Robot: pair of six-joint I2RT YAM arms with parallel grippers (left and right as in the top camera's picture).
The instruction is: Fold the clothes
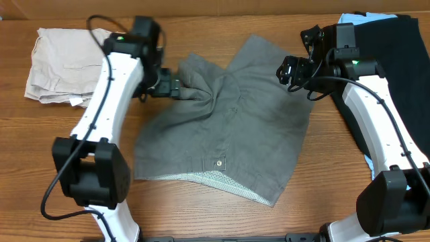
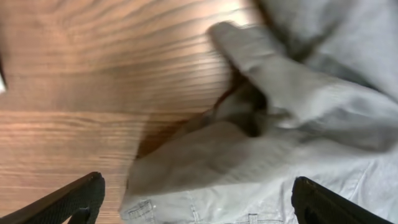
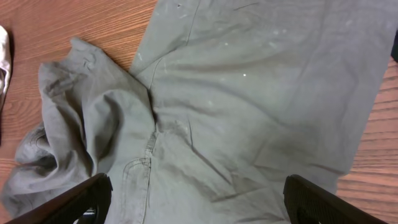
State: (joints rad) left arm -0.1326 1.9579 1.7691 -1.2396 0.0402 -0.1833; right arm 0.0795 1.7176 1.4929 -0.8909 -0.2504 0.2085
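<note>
Centrally, grey shorts [image 1: 228, 128] between left end effector [image 1: 176, 87] and right end effector [image 1: 287, 71], both released

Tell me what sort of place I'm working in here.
Probably a robot test bench, not a home: a wood-grain table, grey shorts spread in the middle, with beige shorts and a black garment set aside at the far corners.

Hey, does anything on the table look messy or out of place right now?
Yes. The grey shorts lie mostly flat, but their far left leg is crumpled into a twisted heap beside the open left tool, and the near waistband edge is turned over, showing its pale lining.
</note>
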